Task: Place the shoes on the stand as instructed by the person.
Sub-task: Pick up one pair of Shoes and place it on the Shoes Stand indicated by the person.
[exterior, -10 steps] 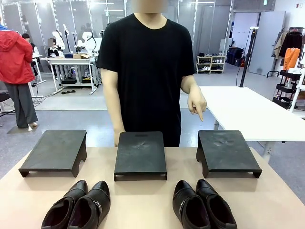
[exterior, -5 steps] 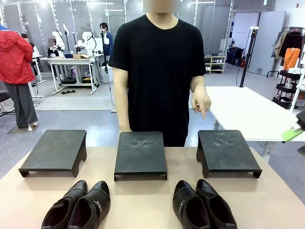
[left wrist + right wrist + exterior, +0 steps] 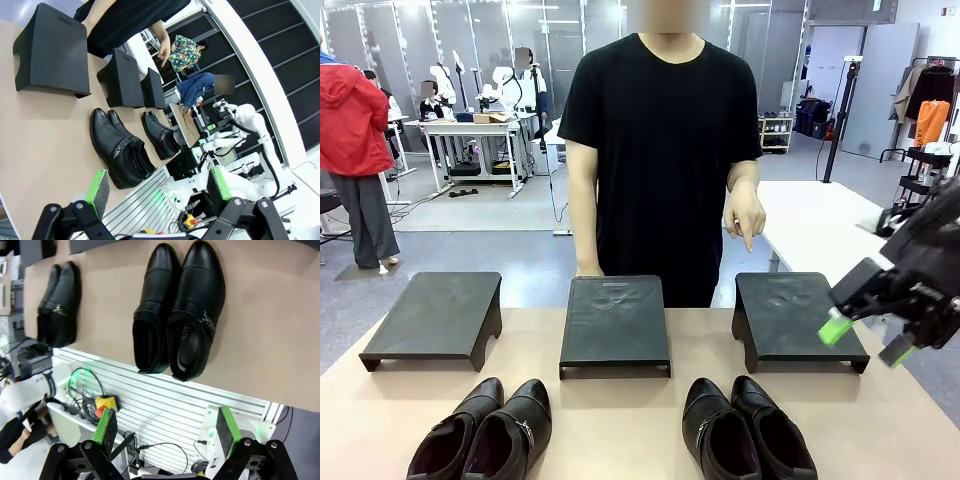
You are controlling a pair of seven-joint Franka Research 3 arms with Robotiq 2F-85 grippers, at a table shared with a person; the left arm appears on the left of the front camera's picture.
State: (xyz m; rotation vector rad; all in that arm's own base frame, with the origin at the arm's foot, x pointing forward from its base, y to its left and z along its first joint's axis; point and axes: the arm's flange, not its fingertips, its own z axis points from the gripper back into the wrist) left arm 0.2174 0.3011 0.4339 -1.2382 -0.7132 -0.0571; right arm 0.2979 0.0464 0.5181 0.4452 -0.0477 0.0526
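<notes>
Two pairs of glossy black shoes stand at the table's near edge, the left pair (image 3: pixel 485 432) and the right pair (image 3: pixel 745 430). Behind them are three black stands: left (image 3: pixel 435 318), middle (image 3: pixel 615 322), right (image 3: pixel 795 318). The person (image 3: pixel 660 150) stands at the far side, and one hand (image 3: pixel 747 215) points a finger down toward the right stand. My right gripper (image 3: pixel 866 339) hovers open by that stand's right edge. From its wrist, the right gripper (image 3: pixel 166 429) looks down on the right pair (image 3: pixel 177 310). My left gripper (image 3: pixel 158 184) is open and empty, back from the left pair (image 3: pixel 120 150).
A white table (image 3: pixel 840 235) stands behind the person on the right. Other people, benches and clothes racks fill the room's background. The table's metal front rail (image 3: pixel 165 405) with cables lies past the shoes' heels.
My right gripper has come in from the right edge to beside the right stand. The person has shifted slightly right and keeps pointing down. The shoes have not moved.
</notes>
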